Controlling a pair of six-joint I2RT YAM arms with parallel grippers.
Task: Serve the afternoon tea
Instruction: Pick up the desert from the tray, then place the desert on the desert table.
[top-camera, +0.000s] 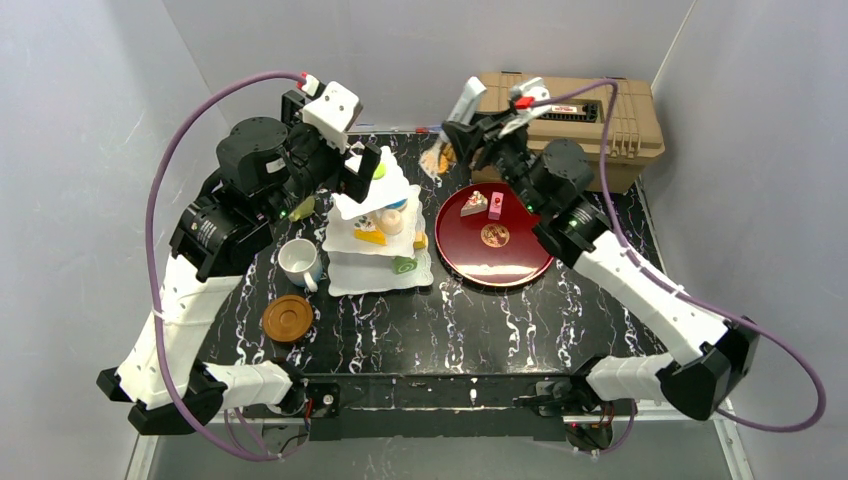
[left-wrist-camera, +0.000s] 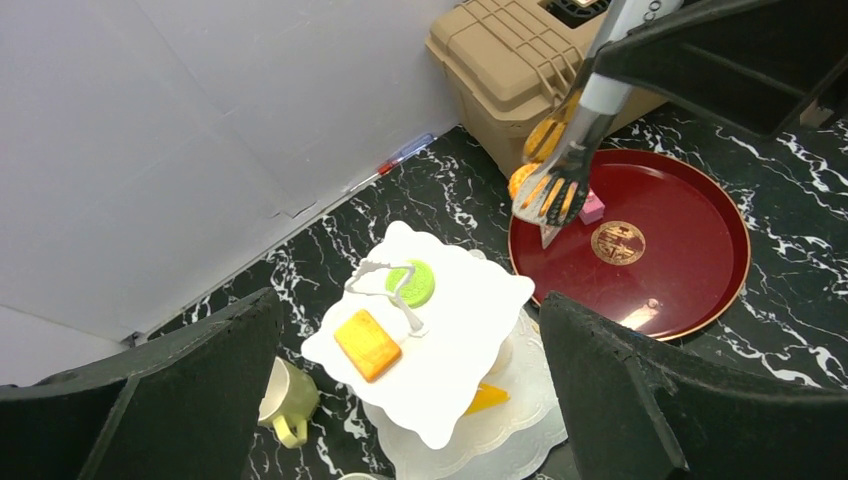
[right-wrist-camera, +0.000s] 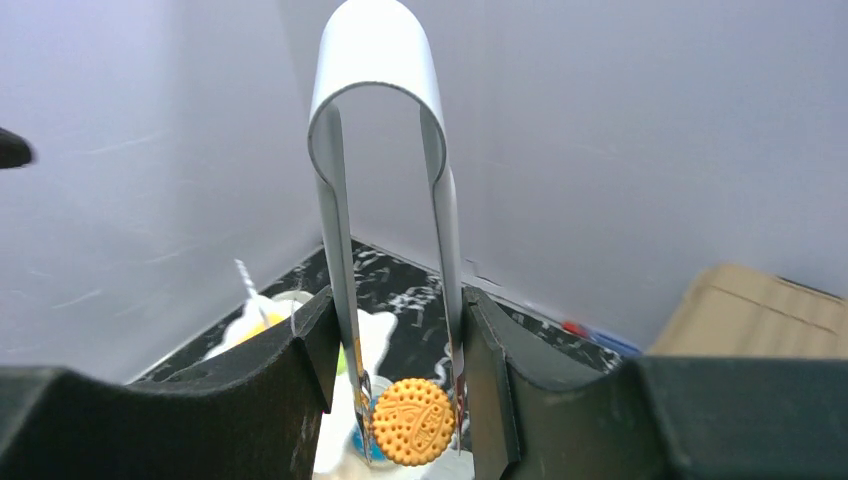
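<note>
Black marble table (top-camera: 450, 320), seen from above, with pale walls close on its left, far and right sides. A tan case (top-camera: 620, 120) fills the far right corner. Your freest room is the bare near strip in front of the tray (top-camera: 495, 270) and stand (top-camera: 380, 265).

Your right pincer (right-wrist-camera: 395, 370) is half closed and clamps metal tongs (right-wrist-camera: 375, 60). The tongs' long axis runs nearly upright: the bend is up, the tips down. The tips pinch a round orange biscuit (right-wrist-camera: 413, 421), flat face toward the wrist camera. It hangs by the tray's far left rim, between stand and case.

Your left pincer (top-camera: 360, 175) is spread wide and empty above the stand's top tier. A white mug (top-camera: 299, 262) and a coaster (top-camera: 287, 317) sit near-left of the stand.
</note>
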